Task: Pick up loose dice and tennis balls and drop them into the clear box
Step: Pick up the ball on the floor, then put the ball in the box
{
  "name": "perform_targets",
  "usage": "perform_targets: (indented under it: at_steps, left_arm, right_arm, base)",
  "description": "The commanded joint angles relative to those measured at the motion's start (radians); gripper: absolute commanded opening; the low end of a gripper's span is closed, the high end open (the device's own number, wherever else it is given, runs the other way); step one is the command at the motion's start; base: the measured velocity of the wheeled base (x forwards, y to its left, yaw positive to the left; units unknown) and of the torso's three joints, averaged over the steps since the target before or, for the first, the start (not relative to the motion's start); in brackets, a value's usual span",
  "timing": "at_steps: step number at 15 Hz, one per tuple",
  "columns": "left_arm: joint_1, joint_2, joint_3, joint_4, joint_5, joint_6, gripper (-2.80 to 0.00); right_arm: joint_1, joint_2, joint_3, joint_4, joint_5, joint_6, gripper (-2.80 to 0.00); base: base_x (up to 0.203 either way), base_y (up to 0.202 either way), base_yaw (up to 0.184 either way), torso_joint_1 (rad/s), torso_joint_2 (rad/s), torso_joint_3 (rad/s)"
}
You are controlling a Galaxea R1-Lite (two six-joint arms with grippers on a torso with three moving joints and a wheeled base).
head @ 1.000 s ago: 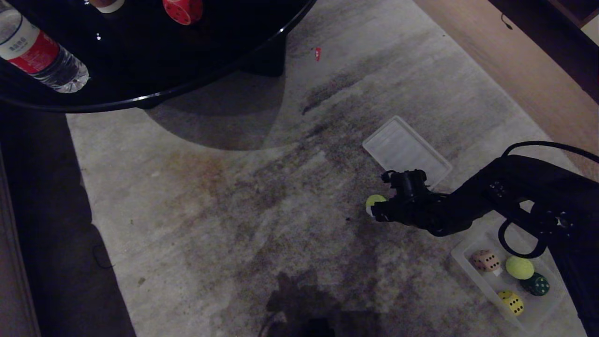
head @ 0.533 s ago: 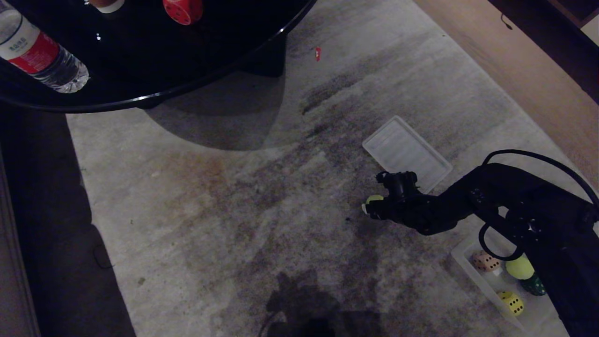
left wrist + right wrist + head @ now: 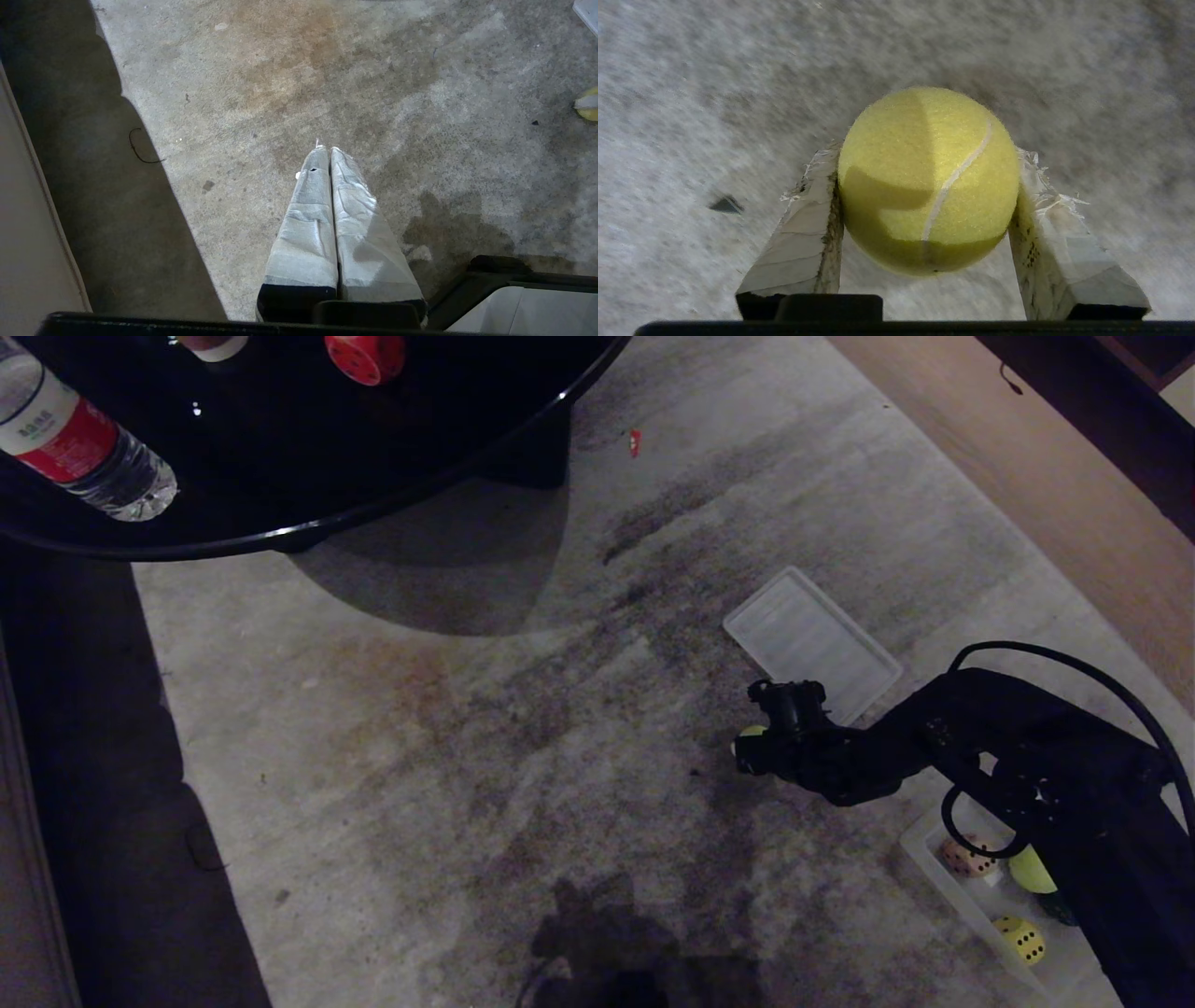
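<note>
Sprawling under everything is the worn, stained grey carpet (image 3: 448,756), with the round glossy black table (image 3: 280,476) at its far edge carrying a clear plastic water bottle with a red label (image 3: 79,443) and the red rounded die (image 3: 366,355), which is not yet collected. Nearer the robot's right lies the flat ribbed translucent lid (image 3: 810,642), set aside so that the clear shallow plastic box (image 3: 943,873) stands open for drops; that box holds a beige-pink die (image 3: 966,861), a yellow die (image 3: 1019,939) and a fuzzy yellow-green tennis ball (image 3: 1034,872), partly hidden by the black arm. The right gripper (image 3: 927,196) reaches down to the carpet just beside the lid, its taped pads (image 3: 808,233) pressed against both sides of the second yellow-green tennis ball (image 3: 928,179), closed roughly halfway around it, so the grip looks ready for lifting toward the box. The left gripper (image 3: 329,154) hangs idle above bare carpet, pads together, holding nothing.
</note>
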Motion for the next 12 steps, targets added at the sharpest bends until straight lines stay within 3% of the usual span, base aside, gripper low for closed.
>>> perform_targets:
  at_steps: [1, 5, 12]
  left_arm:
    - [0.000, 0.001, 0.002, 0.000, 0.000, 0.000, -2.80]
    - [0.000, 0.001, 0.002, 0.000, 0.000, 0.000, -2.80]
    - [0.000, 0.001, 0.002, 0.000, 0.000, 0.000, -2.80]
  right_arm:
    - [0.002, -0.107, 0.084, -0.002, -0.011, 0.005, -2.80]
    - [-0.005, -0.438, 0.386, 0.002, -0.014, 0.017, -2.80]
    - [-0.014, -1.263, 0.960, 0.134, -0.013, 0.018, -2.80]
  base:
    - [0.000, 0.000, 0.000, 0.000, 0.00, 0.000]
    - [0.000, 0.000, 0.000, 0.000, 0.00, 0.000]
    - [0.000, 0.000, 0.000, 0.000, 0.00, 0.000]
